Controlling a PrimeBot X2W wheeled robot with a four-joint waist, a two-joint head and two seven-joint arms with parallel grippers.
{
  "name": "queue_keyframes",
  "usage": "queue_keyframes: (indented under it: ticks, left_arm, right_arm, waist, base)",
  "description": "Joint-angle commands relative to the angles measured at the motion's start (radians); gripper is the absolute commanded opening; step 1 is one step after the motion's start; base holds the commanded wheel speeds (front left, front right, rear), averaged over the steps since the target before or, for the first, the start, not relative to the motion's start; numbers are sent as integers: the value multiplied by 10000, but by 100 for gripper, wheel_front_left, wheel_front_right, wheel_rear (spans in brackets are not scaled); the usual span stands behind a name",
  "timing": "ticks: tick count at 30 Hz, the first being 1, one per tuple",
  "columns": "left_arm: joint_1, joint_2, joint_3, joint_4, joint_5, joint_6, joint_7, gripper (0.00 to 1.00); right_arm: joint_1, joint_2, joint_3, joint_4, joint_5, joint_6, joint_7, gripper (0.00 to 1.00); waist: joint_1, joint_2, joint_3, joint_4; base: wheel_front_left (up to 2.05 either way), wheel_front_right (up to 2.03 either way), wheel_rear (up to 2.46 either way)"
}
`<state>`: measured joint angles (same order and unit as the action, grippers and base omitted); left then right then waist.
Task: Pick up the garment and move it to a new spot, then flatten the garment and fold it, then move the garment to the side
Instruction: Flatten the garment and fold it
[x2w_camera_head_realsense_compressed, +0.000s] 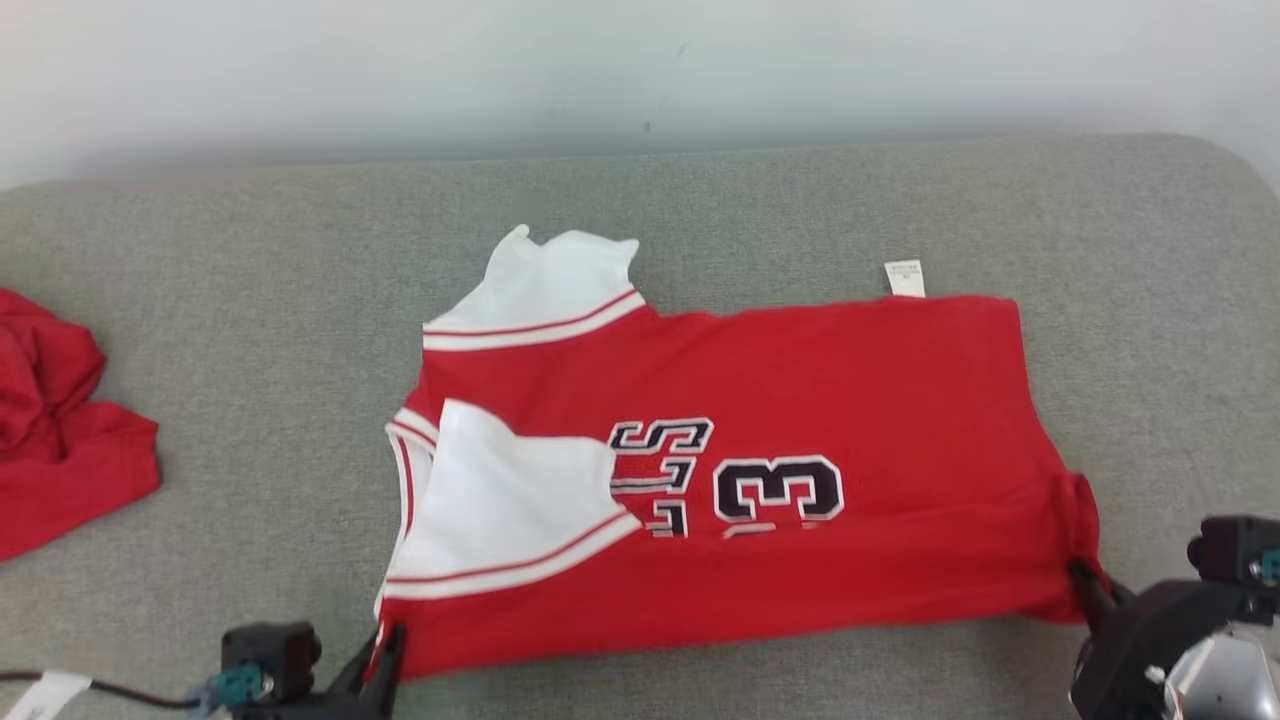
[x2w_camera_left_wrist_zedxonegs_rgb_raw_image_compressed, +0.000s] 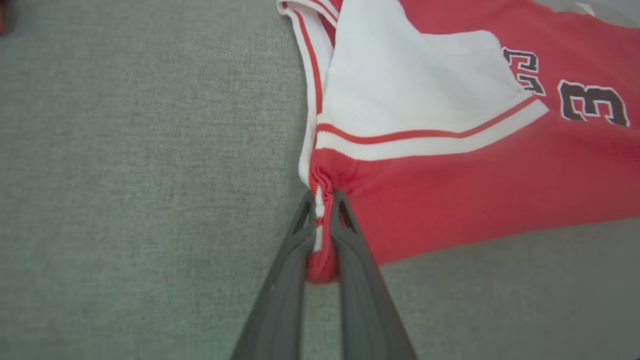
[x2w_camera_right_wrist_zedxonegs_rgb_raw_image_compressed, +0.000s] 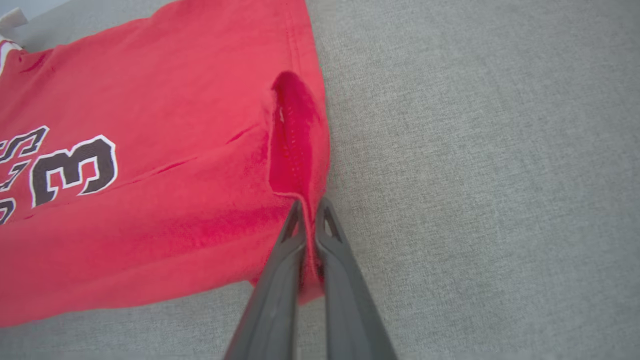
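both arms low — left gripper (x2w_camera_left_wrist_zedxonegs_rgb_raw_image_compressed: 320, 200) and right gripper (x2w_camera_right_wrist_zedxonegs_rgb_raw_image_compressed: 310, 210) each pinch the red garment's (x2w_camera_head_realsense_compressed: 800, 400) near corners.

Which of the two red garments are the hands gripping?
The red jersey with white sleeves and a 3: left hand and right hand pinch its near corners. The crumpled red garment at far left lies untouched.

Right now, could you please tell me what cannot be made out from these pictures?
Lettering on the jersey: head view, partly covered by the folded white sleeve.
Print on the white label: head view, too small to read.
Red cloth at left: head view, cut off by the picture's edge.
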<state>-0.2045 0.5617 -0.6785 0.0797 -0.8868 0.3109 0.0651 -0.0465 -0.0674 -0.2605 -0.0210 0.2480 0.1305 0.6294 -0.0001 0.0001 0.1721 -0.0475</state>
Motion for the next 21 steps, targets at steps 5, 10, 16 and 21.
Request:
queue_keyframes:
  ticks: [5,10,16,21]
  left_arm:
    - [973,457,100,-981,-238,632,211,0]
    - [1415,606,234,-1285,-325,877,36,0]
    - [1528,449,100,-905,-386,764,-25,0]
    - [1574,438,92,-509,-265,781,-180,8]
  right_arm:
    - [910,131,-195,-634,154,7,368,0]
    - [1412,164,-222,-832,408,7,524,0]
    - [1751,165,-26,-604,590,7,646,0]
    - [1965,168,201,-407,757,7,741,44]
  waist:
    - [1,-1,51,96]
    - [1,-1,115,109]
    - [1,-1,102,37]
    - [1,-1,19,-32]
  base:
    - [0,0,0]
    - [0,0,0]
    - [0,0,0]
    - [0,0,0]
